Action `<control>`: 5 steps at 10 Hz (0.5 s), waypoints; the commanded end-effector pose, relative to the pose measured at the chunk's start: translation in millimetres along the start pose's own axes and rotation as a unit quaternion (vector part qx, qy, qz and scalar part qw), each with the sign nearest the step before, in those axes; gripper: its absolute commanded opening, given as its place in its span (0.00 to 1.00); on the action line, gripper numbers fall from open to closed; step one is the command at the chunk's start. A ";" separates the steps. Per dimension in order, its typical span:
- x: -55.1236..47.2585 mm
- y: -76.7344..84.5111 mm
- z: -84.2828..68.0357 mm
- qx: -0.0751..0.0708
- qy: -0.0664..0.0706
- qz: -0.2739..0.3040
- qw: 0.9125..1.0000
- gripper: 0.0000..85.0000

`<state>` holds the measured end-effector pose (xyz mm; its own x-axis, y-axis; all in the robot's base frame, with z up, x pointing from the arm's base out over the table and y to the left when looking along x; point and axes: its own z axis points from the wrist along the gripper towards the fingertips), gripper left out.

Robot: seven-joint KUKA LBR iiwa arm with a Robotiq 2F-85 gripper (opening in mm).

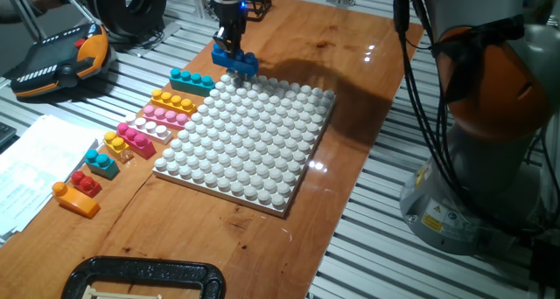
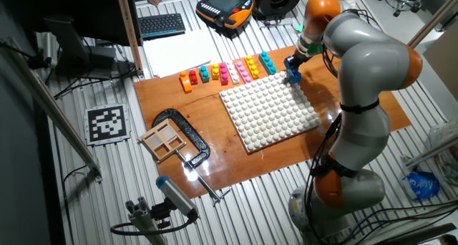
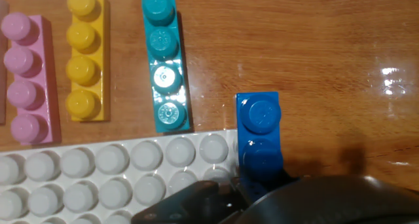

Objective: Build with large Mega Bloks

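Mega Bloks (image 1: 166, 100) line the wooden table (image 1: 367, 80) — beside white baseplate (image 1: 254, 142).

You have one blue brick (image 1: 234, 60), one teal four-stud brick (image 1: 192, 80) and one small teal brick (image 1: 102, 163), two yellow bricks (image 1: 172, 100), two pink bricks (image 1: 164, 116), one red brick (image 1: 86, 183), one orange brick (image 1: 75, 199), and one white baseplate (image 1: 254, 142).
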<state>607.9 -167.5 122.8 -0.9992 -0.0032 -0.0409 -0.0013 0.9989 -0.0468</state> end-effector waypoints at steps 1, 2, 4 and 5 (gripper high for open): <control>-0.1 0.1 0.1 0.004 0.004 0.001 1.000 0.00; -0.1 0.1 0.1 0.021 0.010 0.007 1.000 0.00; -0.1 0.1 0.1 -0.001 0.006 0.014 1.000 0.00; -0.1 0.1 0.1 0.004 0.006 0.013 1.000 0.00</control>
<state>606.5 -167.0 123.5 -0.9992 0.0278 -0.0292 0.0294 0.9980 -0.0560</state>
